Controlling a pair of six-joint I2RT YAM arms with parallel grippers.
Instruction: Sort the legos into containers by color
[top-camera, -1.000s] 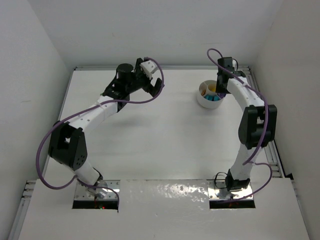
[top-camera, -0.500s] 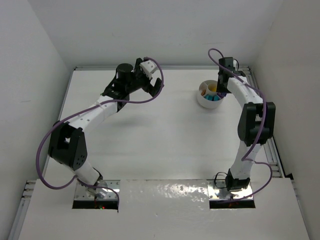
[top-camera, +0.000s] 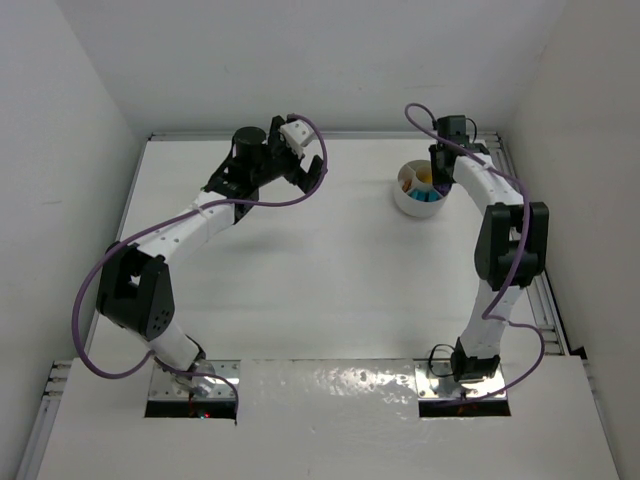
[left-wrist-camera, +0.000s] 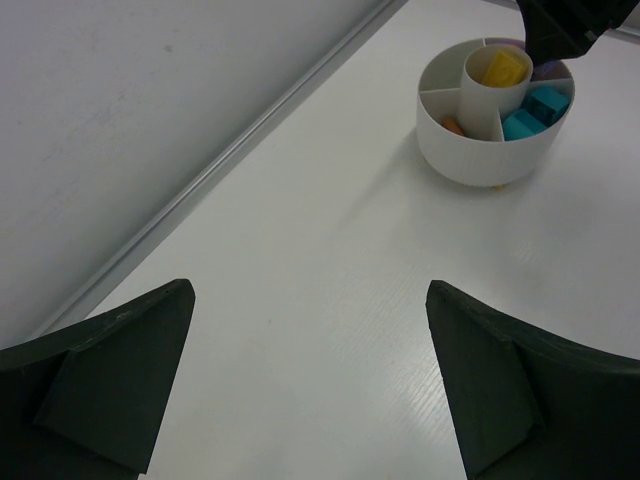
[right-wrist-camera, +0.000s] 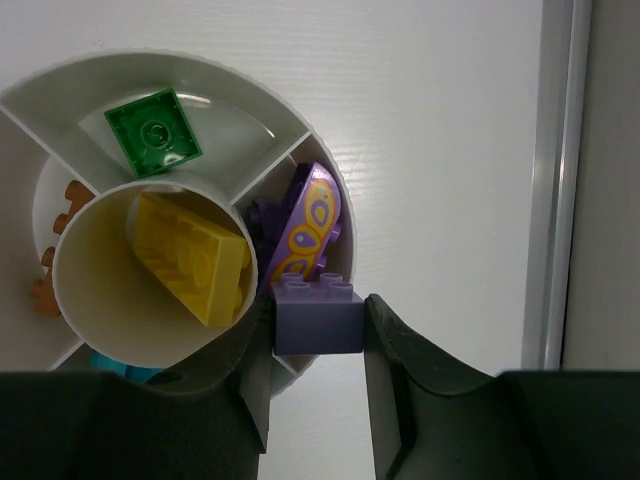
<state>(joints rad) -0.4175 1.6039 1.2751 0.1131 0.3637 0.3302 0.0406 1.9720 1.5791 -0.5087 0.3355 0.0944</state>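
Note:
The round white dish (top-camera: 409, 201) stands at the back right of the table; it also shows in the left wrist view (left-wrist-camera: 470, 160) and the right wrist view (right-wrist-camera: 180, 70). My right gripper (right-wrist-camera: 318, 325) is shut on a purple brick (right-wrist-camera: 318, 318), held over the dish's purple compartment, where a patterned purple piece (right-wrist-camera: 312, 225) lies. A yellow brick (right-wrist-camera: 190, 255) fills the centre cup. A green brick (right-wrist-camera: 153, 131), orange pieces (right-wrist-camera: 60, 235) and teal bricks (left-wrist-camera: 530, 112) lie in other wedges. My left gripper (left-wrist-camera: 310, 380) is open and empty, up at the back middle.
A metal rail (right-wrist-camera: 558, 180) runs along the table's right edge close to the dish. The back wall (left-wrist-camera: 120, 120) meets the table just behind my left gripper.
My right arm has shifted slightly left over the dish. My left arm has not moved.

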